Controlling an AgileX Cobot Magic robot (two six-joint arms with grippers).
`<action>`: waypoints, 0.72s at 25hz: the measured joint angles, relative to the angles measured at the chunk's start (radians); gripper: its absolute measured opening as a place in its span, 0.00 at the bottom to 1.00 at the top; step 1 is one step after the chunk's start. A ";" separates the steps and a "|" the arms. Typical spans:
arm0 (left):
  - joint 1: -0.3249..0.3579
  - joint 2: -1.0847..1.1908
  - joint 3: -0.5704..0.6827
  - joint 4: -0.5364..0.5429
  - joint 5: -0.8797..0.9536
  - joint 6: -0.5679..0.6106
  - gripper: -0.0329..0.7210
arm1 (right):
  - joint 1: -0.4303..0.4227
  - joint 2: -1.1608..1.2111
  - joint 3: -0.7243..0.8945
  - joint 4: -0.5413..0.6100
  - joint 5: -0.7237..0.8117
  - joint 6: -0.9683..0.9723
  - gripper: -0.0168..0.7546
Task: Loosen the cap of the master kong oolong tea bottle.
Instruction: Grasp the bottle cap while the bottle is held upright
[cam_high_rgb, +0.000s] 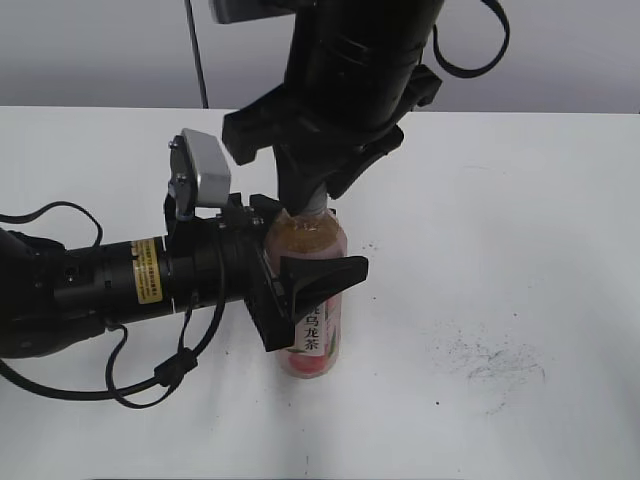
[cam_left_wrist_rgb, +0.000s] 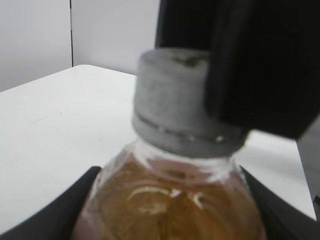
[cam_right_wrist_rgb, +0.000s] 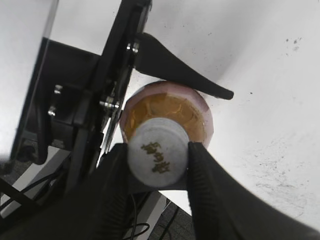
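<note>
Standing upright on a white worktop (cam_high_rgb: 520, 200), the master kong oolong tea bottle (cam_high_rgb: 312, 345) is caught between two black robot arms. The left gripper (cam_high_rgb: 300, 275) reaches in from the side, its jaws pinching the bottle's shoulder and upper body, one curved finger (cam_right_wrist_rgb: 185, 72) crossing the near side at the top of the pink label. The right gripper (cam_right_wrist_rgb: 157, 160) comes down from above, its jaws pressed against opposite sides of the cap (cam_right_wrist_rgb: 157, 157), as the right wrist view shows from overhead. The grey-white cap, with a dark logo on top, sits on the neck above the amber tea. In the left wrist view a dark finger (cam_left_wrist_rgb: 260, 65) covers the cap's right side. Dark scuff marks (cam_high_rgb: 490, 360) speckle the worktop to the bottle's right.
</note>
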 joint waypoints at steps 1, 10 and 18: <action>0.000 0.000 0.000 0.000 0.000 0.000 0.64 | 0.000 0.000 0.000 0.000 0.000 -0.015 0.38; 0.000 0.000 0.000 0.002 0.000 0.001 0.64 | 0.000 0.000 0.000 -0.005 -0.009 -0.469 0.37; 0.000 0.000 0.000 0.014 0.000 0.000 0.64 | 0.000 0.000 0.000 -0.004 -0.011 -0.856 0.37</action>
